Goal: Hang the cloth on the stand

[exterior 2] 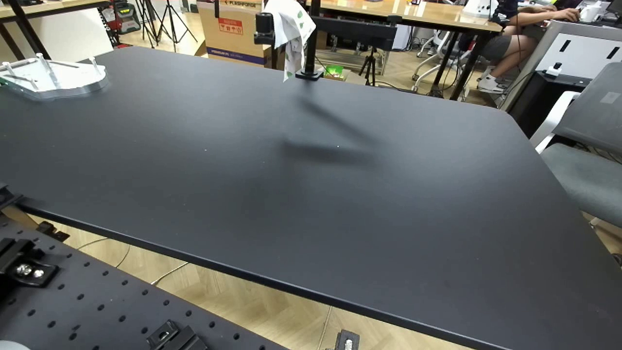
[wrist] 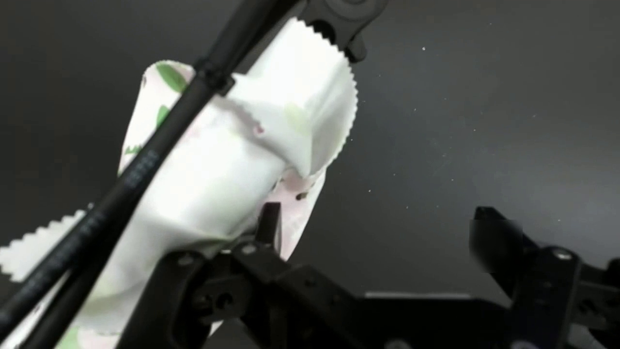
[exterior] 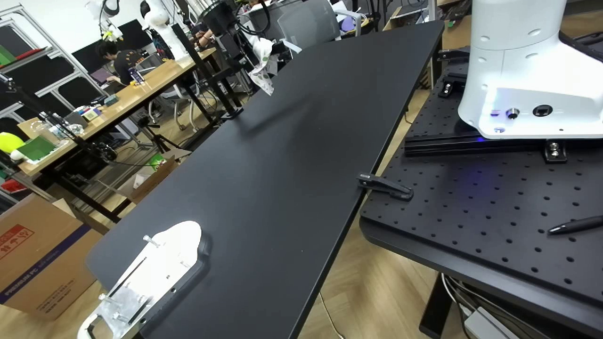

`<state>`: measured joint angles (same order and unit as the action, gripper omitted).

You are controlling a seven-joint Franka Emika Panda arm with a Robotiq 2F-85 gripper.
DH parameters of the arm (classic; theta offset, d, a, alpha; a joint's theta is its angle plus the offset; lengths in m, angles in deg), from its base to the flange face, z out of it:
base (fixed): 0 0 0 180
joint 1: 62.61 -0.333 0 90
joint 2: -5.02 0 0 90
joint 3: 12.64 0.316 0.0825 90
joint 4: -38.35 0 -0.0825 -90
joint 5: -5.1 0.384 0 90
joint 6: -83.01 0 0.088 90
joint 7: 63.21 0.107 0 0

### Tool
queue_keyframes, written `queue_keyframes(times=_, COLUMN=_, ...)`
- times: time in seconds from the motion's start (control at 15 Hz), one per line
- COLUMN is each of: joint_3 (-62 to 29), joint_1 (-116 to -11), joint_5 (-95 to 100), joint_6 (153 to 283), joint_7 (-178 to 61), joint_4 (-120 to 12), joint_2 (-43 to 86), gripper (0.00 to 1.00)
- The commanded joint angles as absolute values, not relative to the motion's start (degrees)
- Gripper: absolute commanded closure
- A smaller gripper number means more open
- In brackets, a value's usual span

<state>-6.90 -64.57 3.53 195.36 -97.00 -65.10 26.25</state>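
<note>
– What is the cloth point(wrist: 203, 179) like?
– Soft, thin and white, with green leaf shapes and pink patches. Its edge goes zigzag, like tiny teeth, and one end curls into a rounded flap.
– Where is it?
– It hangs on the stand point(exterior 2: 311, 61), draped on the hard black bar point(exterior 2: 357, 33). Its crumpled bottom droops in a pointy tail. The stand itself is at the edge of the bench point(exterior 2: 340, 209).
– And the pincer point(wrist: 378, 213)?
– Its two dark, blocky fingers point(wrist: 269, 223) are spread wide apart. In the wrist view one of them covers a bit of the cloth; I can't tell if they touch. A smooth, round black cable point(wrist: 126, 186) crosses in front of the cloth too.
– What lies on the bench?
– A long, flat white board point(exterior: 153, 270) with a rounded end. Short, shiny pegs point(exterior: 150, 241) stick up from it.
– And beside the bench?
– A black plate point(exterior: 476, 202) full of little round holes. A thin black pen point(exterior: 577, 225) with a shiny tip lies on it.
</note>
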Motion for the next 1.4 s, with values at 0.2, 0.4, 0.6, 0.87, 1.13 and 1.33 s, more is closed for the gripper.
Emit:
queue_keyframes(times=0.2, joint_3=-6.46, joint_1=-65.78, joint_5=-0.19, joint_6=196.08, joint_7=-94.07, joint_4=-64.73, joint_2=26.47, gripper=0.0)
queue_keyframes(times=0.4, joint_3=-5.94, joint_1=-66.64, joint_5=-1.68, joint_6=197.2, joint_7=-93.61, joint_4=-64.92, joint_2=26.98, gripper=0.0)
queue_keyframes(times=0.6, joint_3=-5.84, joint_1=-68.44, joint_5=-5.41, joint_6=201.76, joint_7=-91.31, joint_4=-65.48, joint_2=27.63, gripper=0.0)
queue_keyframes(times=0.87, joint_3=-6.2, joint_1=-71.74, joint_5=-12.9, joint_6=207.25, joint_7=-85.62, joint_4=-65.57, joint_2=29.45, gripper=0.0)
queue_keyframes(times=1.13, joint_3=-5.86, joint_1=-73.89, joint_5=-16.32, joint_6=207.56, joint_7=-82.9, joint_4=-64.34, joint_2=32.14, gripper=0.0)
queue_keyframes(times=1.33, joint_3=-4.98, joint_1=-73.36, joint_5=-14.69, joint_6=206.54, joint_7=-85.23, joint_4=-64.85, joint_2=32.35, gripper=0.0)
